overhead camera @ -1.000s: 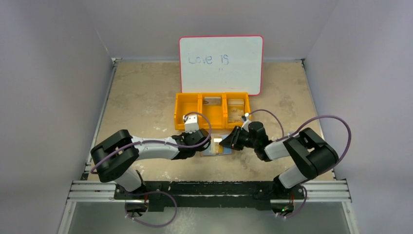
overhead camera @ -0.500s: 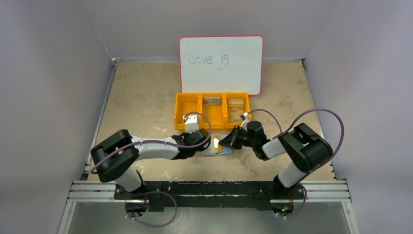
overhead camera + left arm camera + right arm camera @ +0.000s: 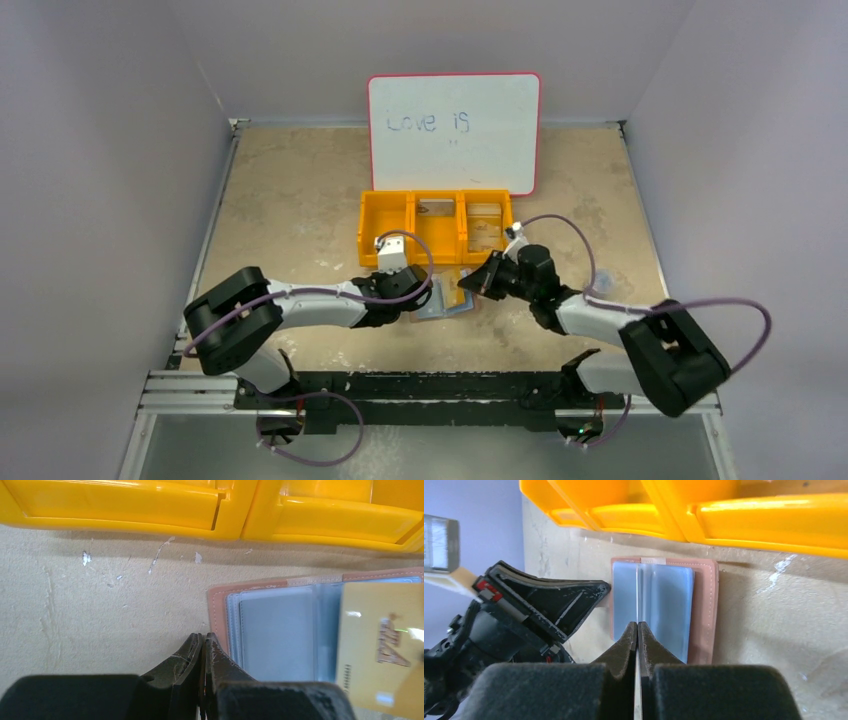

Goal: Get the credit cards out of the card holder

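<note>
The card holder (image 3: 440, 303) lies open on the table just in front of the orange tray, brown edge and pale blue-grey pockets (image 3: 275, 630) up; it also shows in the right wrist view (image 3: 704, 610). My left gripper (image 3: 204, 639) is shut, its tips resting at the holder's left brown edge (image 3: 424, 294). My right gripper (image 3: 637, 626) is shut on a beige card, seen edge-on between the fingers (image 3: 638, 592). The same card (image 3: 380, 650) hangs over the holder's right half, with dark markings. The right gripper (image 3: 472, 286) is over the holder's right side. No other cards show outside the tray.
An orange three-compartment tray (image 3: 437, 225) stands right behind the holder, its wall close above both grippers (image 3: 150, 505) (image 3: 724, 510). A whiteboard (image 3: 455, 130) leans at the back. Walls close in left and right.
My right arm has swung its elbow out to the right and its gripper has shifted a little farther back and up with the beige card. The left arm has held still.
</note>
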You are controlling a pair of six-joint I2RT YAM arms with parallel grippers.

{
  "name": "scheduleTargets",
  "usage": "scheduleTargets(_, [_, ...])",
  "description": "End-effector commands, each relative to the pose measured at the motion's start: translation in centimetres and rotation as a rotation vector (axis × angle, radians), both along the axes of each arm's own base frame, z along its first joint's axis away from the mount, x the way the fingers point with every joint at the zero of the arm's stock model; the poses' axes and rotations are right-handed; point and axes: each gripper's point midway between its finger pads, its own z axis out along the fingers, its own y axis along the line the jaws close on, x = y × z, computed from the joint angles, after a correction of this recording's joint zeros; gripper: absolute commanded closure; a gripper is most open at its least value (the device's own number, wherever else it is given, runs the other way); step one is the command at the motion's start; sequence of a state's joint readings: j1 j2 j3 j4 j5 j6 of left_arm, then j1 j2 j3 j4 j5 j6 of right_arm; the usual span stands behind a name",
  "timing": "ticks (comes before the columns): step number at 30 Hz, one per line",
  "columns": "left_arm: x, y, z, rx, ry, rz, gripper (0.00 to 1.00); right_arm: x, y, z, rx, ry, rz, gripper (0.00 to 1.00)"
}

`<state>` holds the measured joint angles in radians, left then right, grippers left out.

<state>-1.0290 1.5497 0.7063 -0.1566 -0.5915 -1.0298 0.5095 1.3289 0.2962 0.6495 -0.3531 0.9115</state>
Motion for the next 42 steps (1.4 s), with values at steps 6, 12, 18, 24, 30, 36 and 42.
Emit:
scheduleTargets(6, [0.0, 0.9, 0.9, 0.014, -0.022, 0.021, 1.0, 1.2, -4.0, 3.7, -0.215, -0.124, -0.105, 1.0])
scheduleTargets(12, [0.3, 0.4, 2.1, -0.016, -0.047, 0.003, 0.97, 3.5, -7.2, 10.9, -0.344, -0.375, -0.218, 1.0])
scheduleTargets(18, [0.8, -0.3, 4.5, -0.065, -0.091, -0.006, 0.76, 6.9, -10.7, 16.1, -0.571, -0.581, -0.33, 1.0])
scheduleTargets(24, [1.1, 0.0, 6.4, -0.059, -0.119, -0.007, 0.62, 9.6, -9.0, 17.6, -0.686, -0.689, -0.169, 1.0])
scheduleTargets(30, [1.0, 0.9, 7.6, -0.063, -0.147, 0.008, 0.57, 10.3, -7.5, 17.4, -0.77, -0.795, 0.03, 1.0])
scheduleTargets(36, [1.0, 1.3, 8.1, -0.051, -0.154, 0.005, 0.57, 11.9, -8.6, 17.3, -0.884, -0.836, 0.103, 1.0])
scheduleTargets(42, [1.1, 1.7, 9.1, -0.035, -0.172, 0.002, 0.53, 11.3, -7.2, 14.2, -0.947, -0.876, 0.484, 1.0])
